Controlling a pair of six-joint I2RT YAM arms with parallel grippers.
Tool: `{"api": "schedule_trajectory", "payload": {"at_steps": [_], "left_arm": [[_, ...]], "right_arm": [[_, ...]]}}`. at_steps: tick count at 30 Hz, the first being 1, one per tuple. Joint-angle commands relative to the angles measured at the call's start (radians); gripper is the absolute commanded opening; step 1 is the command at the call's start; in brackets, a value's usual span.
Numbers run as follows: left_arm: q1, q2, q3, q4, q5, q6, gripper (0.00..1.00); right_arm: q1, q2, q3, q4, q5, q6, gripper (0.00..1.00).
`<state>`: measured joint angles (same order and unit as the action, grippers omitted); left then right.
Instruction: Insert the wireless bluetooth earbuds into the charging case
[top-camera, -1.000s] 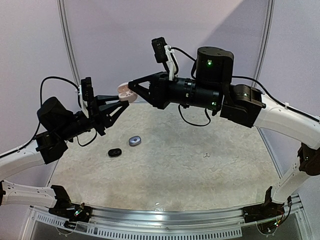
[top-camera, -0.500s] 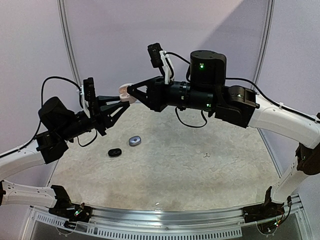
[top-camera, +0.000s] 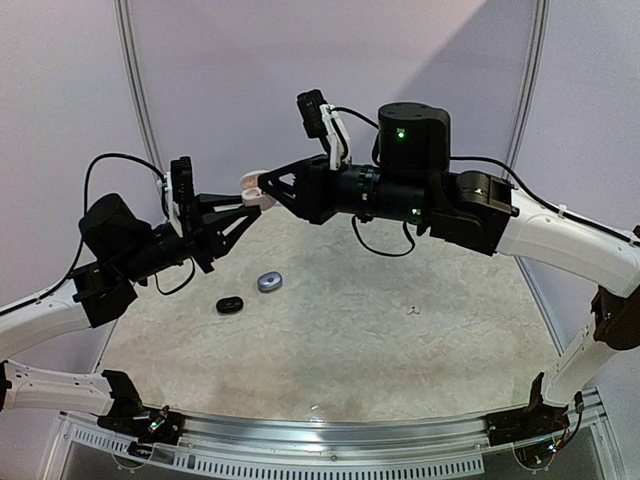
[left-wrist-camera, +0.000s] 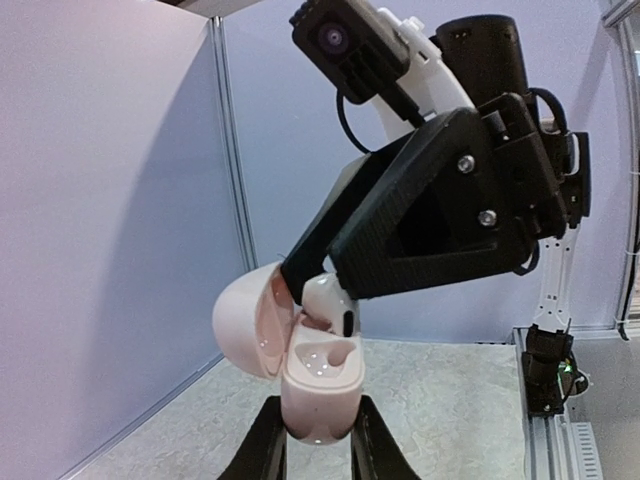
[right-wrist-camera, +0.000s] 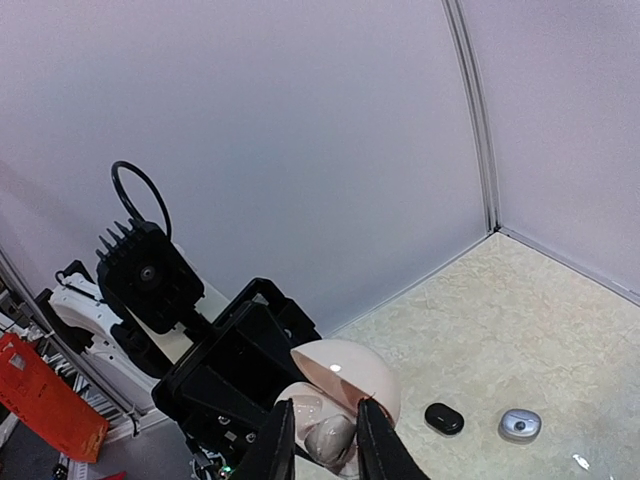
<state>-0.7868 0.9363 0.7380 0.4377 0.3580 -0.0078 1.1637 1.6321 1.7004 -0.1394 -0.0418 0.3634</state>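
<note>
High above the far left part of the table (top-camera: 400, 370), the left claw (left-wrist-camera: 316, 445) grips the lower body of a pale pink charging case (left-wrist-camera: 322, 385) from both sides, its fingers narrowed onto the shell. The case stands upright with its lid (left-wrist-camera: 248, 322) swung open to the left in the left wrist view, and one bare socket shows in the tray. The right claw (right-wrist-camera: 322, 442) comes in from the opposite side and meets the case at its open mouth, letting go of a white earbud (left-wrist-camera: 327, 303) between its opening fingers. The earbud's lower end sits at the tray's rim, touching or just inside a socket; I cannot tell whether it is fully seated.

Down on the table, well apart from both claws, lie a black case (top-camera: 230, 304) and a silvery grey case (top-camera: 270, 282) near each other. Farther right is a tiny white speck (top-camera: 411, 310), possibly another earbud.
</note>
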Motion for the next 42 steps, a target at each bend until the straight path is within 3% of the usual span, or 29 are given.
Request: {"api": "schedule_trajectory", "payload": {"at_steps": [1,6,11,15,22,24,31,42], "left_arm": [[0.008,-0.009,0.018,0.035,0.016,0.002,0.00],[0.008,-0.010,0.015,0.036,0.015,-0.001,0.00],[0.008,-0.012,0.015,0.016,-0.008,-0.032,0.00],[0.008,-0.016,0.010,-0.009,-0.031,-0.067,0.00],[0.008,-0.015,0.007,-0.015,-0.031,-0.073,0.00],[0.008,-0.014,0.009,-0.019,-0.031,-0.071,0.00],[0.008,-0.014,0.015,-0.053,-0.049,-0.049,0.00],[0.008,-0.012,0.017,-0.068,-0.059,-0.017,0.00]], "right_arm": [[-0.010,0.022,0.015,-0.091,0.096,0.005,0.26],[-0.009,0.034,0.043,-0.116,0.096,-0.001,0.28],[-0.012,0.032,0.064,-0.129,0.126,0.004,0.40],[-0.025,-0.017,0.078,-0.141,0.173,0.033,0.41],[-0.026,-0.039,0.129,-0.188,0.109,-0.001,0.51],[-0.027,-0.032,0.130,-0.181,0.101,0.000,0.49],[-0.025,0.042,0.194,-0.212,-0.012,0.003,0.17],[-0.022,0.111,0.207,-0.254,-0.038,0.009,0.10]]}}
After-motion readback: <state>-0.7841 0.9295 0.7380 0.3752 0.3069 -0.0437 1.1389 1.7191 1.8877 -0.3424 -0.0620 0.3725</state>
